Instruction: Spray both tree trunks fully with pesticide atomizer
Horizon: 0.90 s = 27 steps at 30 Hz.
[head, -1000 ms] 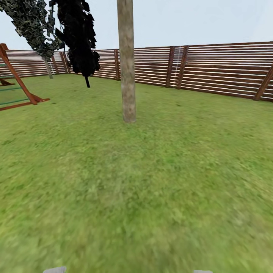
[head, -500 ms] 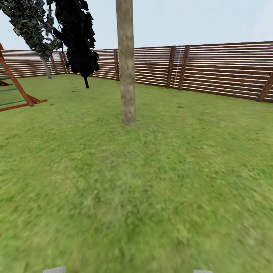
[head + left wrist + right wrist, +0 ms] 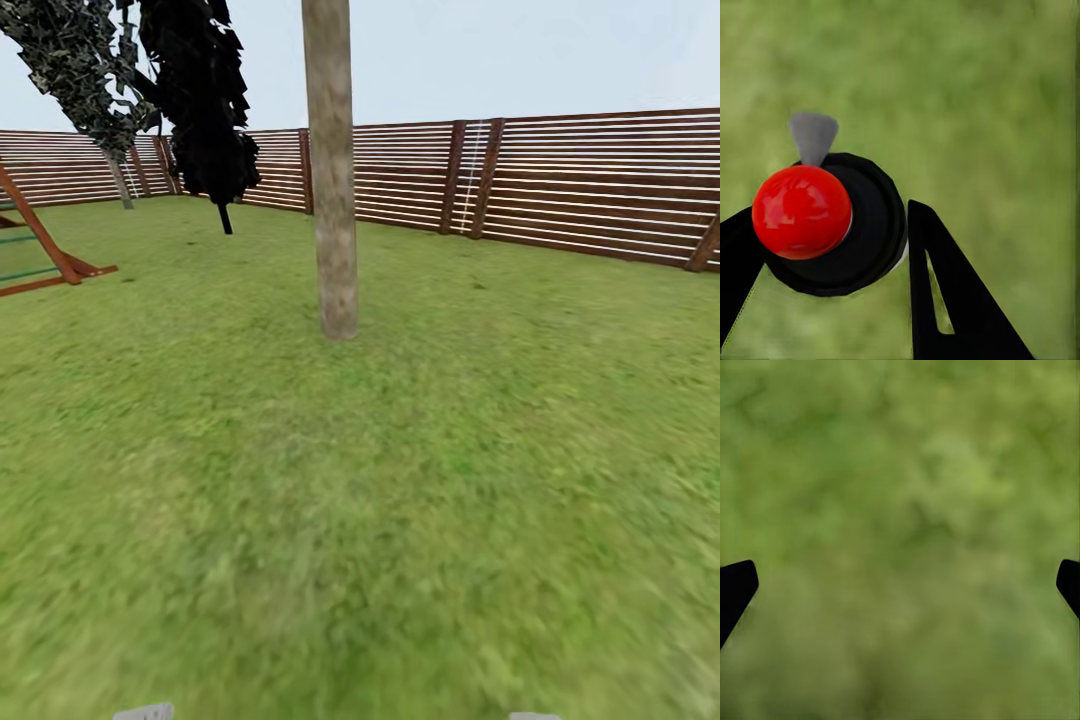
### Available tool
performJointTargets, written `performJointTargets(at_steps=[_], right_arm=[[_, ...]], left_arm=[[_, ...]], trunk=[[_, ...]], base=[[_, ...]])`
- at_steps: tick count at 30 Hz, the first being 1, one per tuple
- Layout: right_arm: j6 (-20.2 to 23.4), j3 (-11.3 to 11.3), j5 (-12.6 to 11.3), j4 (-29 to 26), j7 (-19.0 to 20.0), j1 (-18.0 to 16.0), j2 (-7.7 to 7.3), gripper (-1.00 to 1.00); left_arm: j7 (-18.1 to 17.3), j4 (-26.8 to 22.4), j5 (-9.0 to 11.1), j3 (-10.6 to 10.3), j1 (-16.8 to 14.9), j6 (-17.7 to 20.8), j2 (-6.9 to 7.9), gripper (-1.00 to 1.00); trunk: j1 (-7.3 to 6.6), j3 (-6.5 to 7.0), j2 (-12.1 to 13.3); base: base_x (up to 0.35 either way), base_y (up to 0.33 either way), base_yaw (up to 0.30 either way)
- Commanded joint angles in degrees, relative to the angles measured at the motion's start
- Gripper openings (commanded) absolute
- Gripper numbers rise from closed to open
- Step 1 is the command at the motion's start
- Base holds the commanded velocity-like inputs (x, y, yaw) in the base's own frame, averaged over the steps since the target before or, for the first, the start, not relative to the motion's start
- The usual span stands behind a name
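**Atomizer in hand, spraying yet to start**

Left gripper is clamped on the pesticide atomizer — pickup done; right gripper hangs wide apart over grass; tree trunk stands at twelve o'clock, apparently bare — both trees remain.

Ahead on the grass, centre-left: a tree trunk, with the slat fence behind it along the far edge. Further back to the left: two leaf crowns, and a slanted wooden frame at the far left. Between the left gripper's fingers: the atomizer, above grass.
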Motion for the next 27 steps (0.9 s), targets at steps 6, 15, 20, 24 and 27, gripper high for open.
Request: performJointTargets(at_steps=[6, 15, 20, 24, 27], right_arm=[[-0.2, 0.5, -0.5, 0.0, -0.1, 0.0, 0.0, 1.0], [-0.2, 0.5, -0.5, 0.0, -0.1, 0.0, 0.0, 1.0], [-0.2, 0.5, -0.5, 0.0, -0.1, 0.0, 0.0, 1.0], [-0.2, 0.5, -0.5, 0.0, -0.1, 0.0, 0.0, 1.0], [-0.2, 0.5, -0.5, 0.0, -0.1, 0.0, 0.0, 1.0]], left_arm=[[-0.1, 0.1, 0.4, 0.1, 0.0, -0.2, 0.0, -1.0], [-0.1, 0.1, 0.4, 0.1, 0.0, -0.2, 0.0, -1.0], [-0.1, 0.1, 0.4, 0.1, 0.0, -0.2, 0.0, -1.0], [-0.1, 0.0, 0.4, 0.1, 0.0, -0.2, 0.0, -1.0], [-0.1, 0.0, 0.4, 0.1, 0.0, -0.2, -0.06, -1.0]], trunk=[[0.03, -0.05, 0.0], [0.03, -0.05, 0.0], [0.03, -0.05, 0.0], [0.03, -0.05, 0.0], [0.03, -0.05, 0.0]], base=[[0.337, 0.0, 0.0], [0.337, 0.0, 0.0], [0.337, 0.0, 0.0], [0.337, 0.0, 0.0], [0.337, 0.0, 0.0]])
